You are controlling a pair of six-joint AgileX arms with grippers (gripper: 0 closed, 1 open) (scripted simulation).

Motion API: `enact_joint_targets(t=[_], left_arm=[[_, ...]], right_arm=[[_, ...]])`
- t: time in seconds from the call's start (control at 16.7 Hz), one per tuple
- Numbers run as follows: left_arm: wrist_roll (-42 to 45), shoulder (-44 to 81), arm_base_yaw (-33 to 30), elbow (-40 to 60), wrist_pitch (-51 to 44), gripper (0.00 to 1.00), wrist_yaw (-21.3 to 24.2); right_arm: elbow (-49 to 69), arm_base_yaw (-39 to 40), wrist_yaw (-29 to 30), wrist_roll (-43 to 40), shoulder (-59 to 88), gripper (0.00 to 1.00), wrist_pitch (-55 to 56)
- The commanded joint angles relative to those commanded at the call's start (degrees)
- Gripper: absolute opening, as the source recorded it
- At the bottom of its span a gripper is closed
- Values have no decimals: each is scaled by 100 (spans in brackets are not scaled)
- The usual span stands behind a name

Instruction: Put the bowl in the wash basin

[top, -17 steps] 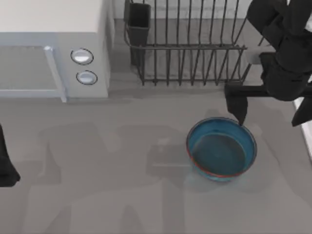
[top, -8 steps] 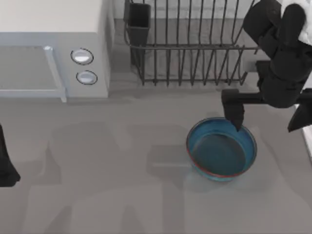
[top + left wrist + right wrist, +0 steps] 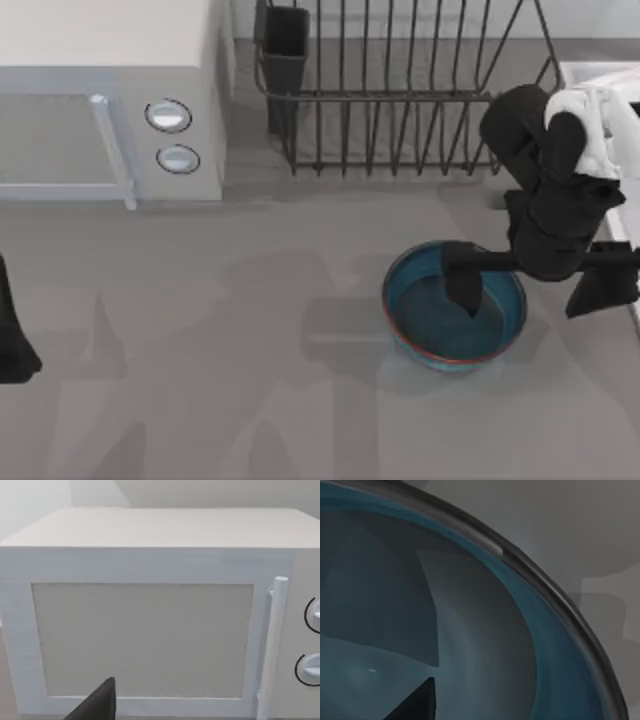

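The teal-blue bowl (image 3: 440, 325) stands upright on the grey table, right of centre. My right gripper (image 3: 530, 287) is open and straddles the bowl's right wall: one finger (image 3: 463, 281) dips inside the bowl, the other hangs outside to its right. The right wrist view looks closely into the bowl (image 3: 485, 630), with one dark fingertip (image 3: 418, 705) over its inner surface. A white strip of the wash basin rim (image 3: 585, 72) shows at the far right, behind the right arm. My left gripper (image 3: 10, 340) is parked at the table's left edge.
A white microwave (image 3: 110, 100) stands at the back left and faces the left wrist camera (image 3: 150, 630). A dark wire dish rack (image 3: 390, 90) with a dark cup holder (image 3: 287, 45) stands at the back, just behind the bowl.
My right gripper has come toward the front of the table and lowered. Its left finger went from the bowl's far rim to inside the bowl. The bowl has not moved.
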Motion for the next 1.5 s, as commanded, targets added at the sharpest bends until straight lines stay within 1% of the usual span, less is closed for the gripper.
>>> enact_joint_targets(t=[0.24,1.02,1.08,1.5], left_arm=[[0,0,0,0,0,100,0],[0,0,0,0,0,100,0],[0,0,0,0,0,100,0],[0,0,0,0,0,100,0]], right_arm=[[-6,0,0,0,3,100,7],[-6,0,0,0,3,2,7],[-6,0,0,0,3,0,7],[-6,0,0,0,3,0,7]])
